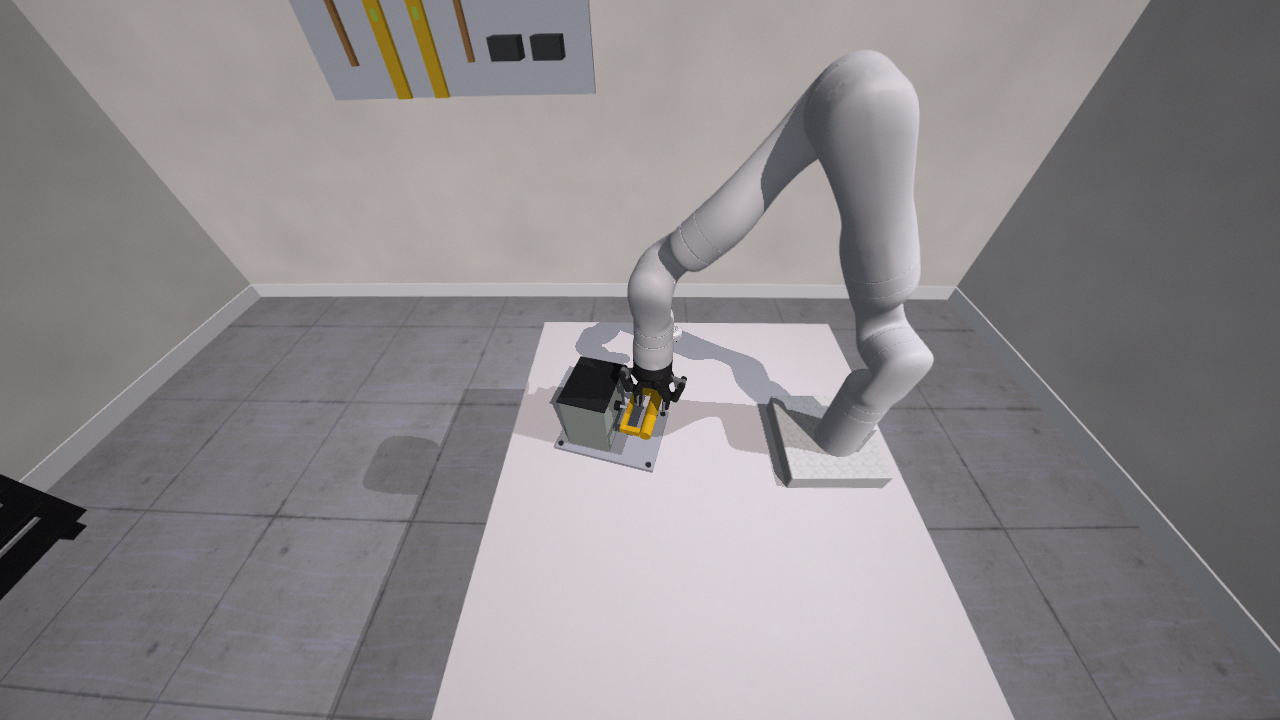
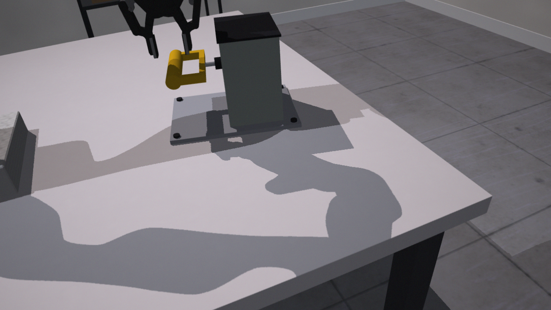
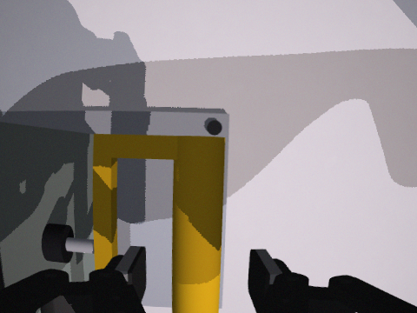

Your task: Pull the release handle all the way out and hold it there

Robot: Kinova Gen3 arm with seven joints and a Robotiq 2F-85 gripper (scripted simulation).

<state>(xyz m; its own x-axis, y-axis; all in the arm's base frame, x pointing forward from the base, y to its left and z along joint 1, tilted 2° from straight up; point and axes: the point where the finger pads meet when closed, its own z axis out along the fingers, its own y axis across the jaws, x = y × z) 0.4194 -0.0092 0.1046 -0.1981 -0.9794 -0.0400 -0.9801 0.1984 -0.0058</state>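
The yellow release handle (image 1: 644, 420) (image 2: 174, 69) (image 3: 197, 221) is a rectangular loop with a round grip bar. It sticks out on a thin rod (image 2: 210, 64) (image 3: 79, 245) from a grey housing (image 1: 583, 413) (image 2: 252, 77) (image 3: 35, 191) with a black top, which is bolted to a grey base plate (image 1: 640, 457) (image 2: 188, 119) (image 3: 191, 120). My gripper (image 1: 650, 402) (image 2: 170, 51) (image 3: 197, 268) comes down from above and is open. One finger is over the loop's opening and the other is outside the grip bar, but the fingertips are still just above the handle, not yet down around the bar.
The arm's grey mount block (image 1: 832, 467) (image 2: 16, 154) stands on the white table (image 1: 680, 582) (image 2: 192, 184) to the side of the housing. A wall panel (image 1: 554, 71) with strips and black boxes hangs at the back. The table's edge is close behind the housing.
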